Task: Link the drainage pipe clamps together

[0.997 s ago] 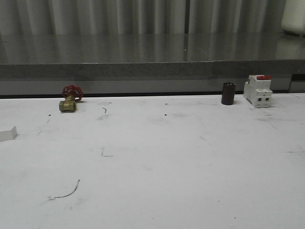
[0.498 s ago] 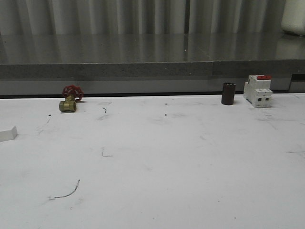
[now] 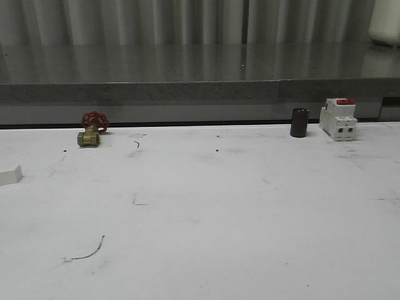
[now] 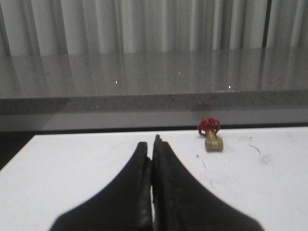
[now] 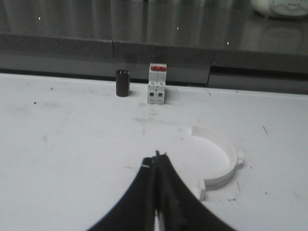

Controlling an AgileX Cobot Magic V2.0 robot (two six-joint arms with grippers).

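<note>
**Both grippers clenched on nothing, one clamp half near the right gripper**

Front view: white table [image 3: 206, 212], scuffed with dark marks. Along the far edge sit a brass valve [image 3: 91, 130] with a red handwheel on the left, and a dark cylinder [image 3: 299, 122] just beside a white circuit breaker [image 3: 338, 119] with a red switch on the right. A small white piece [image 3: 10, 175] pokes in at the left edge; cannot tell what it is. Grey ledge [image 3: 200, 90] and a corrugated wall behind.

Left wrist view: left gripper [image 4: 152, 144] with jaws pressed together, nothing between them, above bare table. The valve stands further ahead, well apart from the fingertips.

Right wrist view: right gripper [image 5: 157, 156] with jaws also pressed together and empty. One drainage pipe clamp [image 5: 219, 161], a white half-ring with flat end tabs and a small side lug, lies flat on the table near the fingertips, not touching them. Cylinder and breaker stand beyond, at the far edge.

No readable writing, brand or label on the breaker or anything else; too small and blurred to tell.
</note>
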